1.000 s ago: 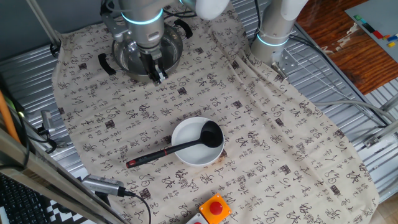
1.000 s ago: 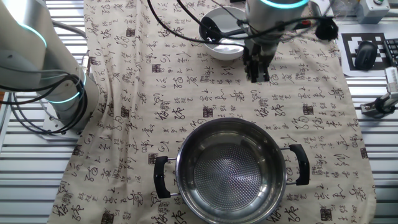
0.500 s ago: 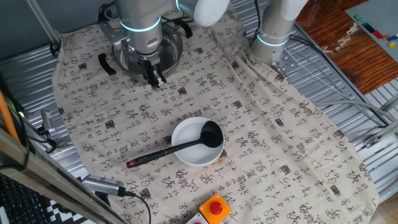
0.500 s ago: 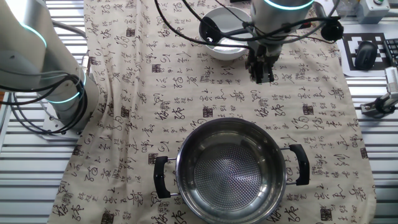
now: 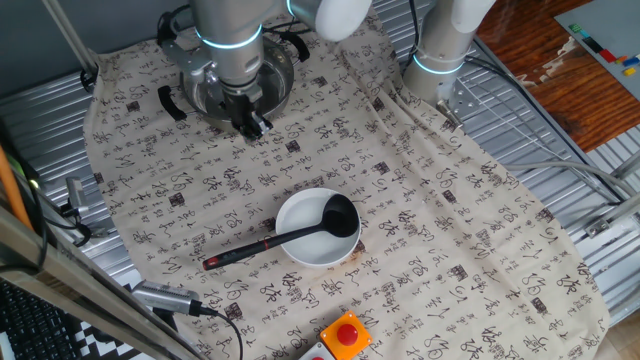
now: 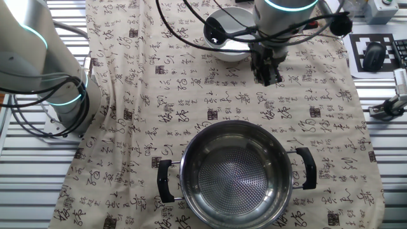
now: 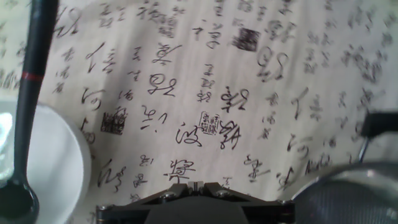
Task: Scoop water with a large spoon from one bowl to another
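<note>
The large spoon, a black ladle point(image 5: 300, 233), rests with its scoop in the white bowl point(image 5: 292, 217) and its red-ended handle out over the rim onto the cloth. In the hand view the ladle's handle point(image 7: 33, 81) runs down the left edge into the bowl point(image 7: 59, 165). The steel pot point(image 6: 191, 166) stands empty; the arm partly hides the pot point(image 5: 277, 84) in one fixed view. My gripper point(image 5: 251, 125) hangs over the bare cloth between pot and bowl, apart from both. The gripper point(image 7: 194, 185) has its jaws together with nothing in them, and the gripper point(image 6: 267, 75) points down.
A printed cloth point(image 5: 420, 220) covers the table. A red button box point(image 5: 346, 333) sits at the near edge beside the bowl. A second arm's base point(image 6: 57, 83) stands at the cloth's side. A black mouse point(image 6: 372, 56) lies off the cloth.
My hand has shifted slightly over the cloth between pot and bowl and turned a little. Ladle, bowl and pot have not moved.
</note>
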Action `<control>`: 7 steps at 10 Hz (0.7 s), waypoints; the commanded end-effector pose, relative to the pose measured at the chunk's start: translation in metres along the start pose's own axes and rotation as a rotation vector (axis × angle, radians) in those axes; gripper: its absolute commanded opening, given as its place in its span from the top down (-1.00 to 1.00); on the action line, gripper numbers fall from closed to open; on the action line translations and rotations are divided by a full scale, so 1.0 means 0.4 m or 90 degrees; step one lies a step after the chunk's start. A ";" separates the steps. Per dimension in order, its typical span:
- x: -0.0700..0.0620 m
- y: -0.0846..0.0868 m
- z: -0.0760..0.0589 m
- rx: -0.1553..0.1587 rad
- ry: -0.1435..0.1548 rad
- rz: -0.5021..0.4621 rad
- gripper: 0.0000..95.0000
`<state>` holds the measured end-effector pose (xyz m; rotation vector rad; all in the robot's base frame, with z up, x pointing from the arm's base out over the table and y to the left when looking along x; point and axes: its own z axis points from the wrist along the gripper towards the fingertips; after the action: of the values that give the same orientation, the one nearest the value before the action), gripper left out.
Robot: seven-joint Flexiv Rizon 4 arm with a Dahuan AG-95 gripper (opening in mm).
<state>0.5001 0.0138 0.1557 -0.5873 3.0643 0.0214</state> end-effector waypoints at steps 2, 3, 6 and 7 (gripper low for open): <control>-0.032 -0.009 -0.002 -0.010 0.023 -0.038 1.00; -0.058 0.022 0.010 -0.007 0.021 -0.020 1.00; -0.143 0.142 0.042 0.002 0.021 0.042 1.00; -0.164 0.183 0.054 0.003 0.022 0.055 1.00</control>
<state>0.5333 0.1011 0.1385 -0.6509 3.1208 0.0350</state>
